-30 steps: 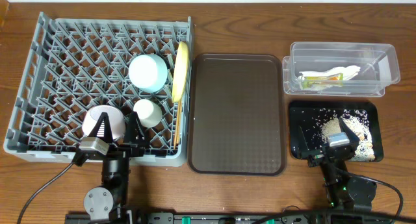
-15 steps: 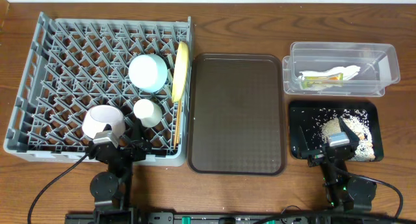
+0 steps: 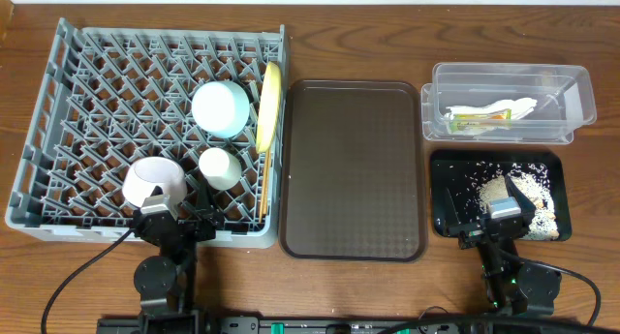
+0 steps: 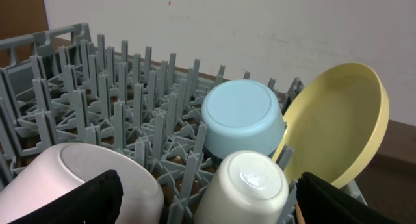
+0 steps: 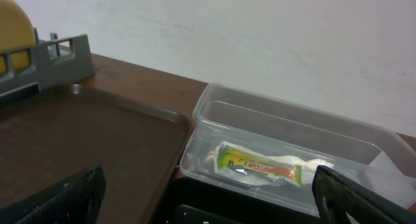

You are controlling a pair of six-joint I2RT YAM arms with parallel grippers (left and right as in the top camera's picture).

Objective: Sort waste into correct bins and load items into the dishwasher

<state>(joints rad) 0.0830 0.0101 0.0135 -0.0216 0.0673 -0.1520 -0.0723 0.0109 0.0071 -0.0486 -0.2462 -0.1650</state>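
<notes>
left gripper [image 3: 182, 220] and right gripper [image 5: 208, 175] hang spread and empty; an upturned pale blue bowl [image 4: 242, 123], cream cup [image 4: 250, 185] and yellow plate [image 4: 338, 120] sit in the grey plastic dishwasher rack [image 3: 87, 92].

1. The brown tray [image 3: 354, 169] is lying bare mid-surface [image 3: 358, 53], giving an open lane between the dish rack [image 3: 58, 131] and the bins on the right.
2. The blue bowl [image 3: 221, 107], yellow plate [image 3: 270, 104], white cup [image 3: 220, 167] and white bowl [image 3: 153, 182] are crowding the rack's right and near cells. The left and far cells are standing open between upright tines.
3. The cup and white bowl are sitting just ahead of the left pincer [image 3: 184, 223], blocking it.
4. A wrapper [image 3: 484, 114] is taking up the clear bin's [image 3: 504, 77] near side.
</notes>
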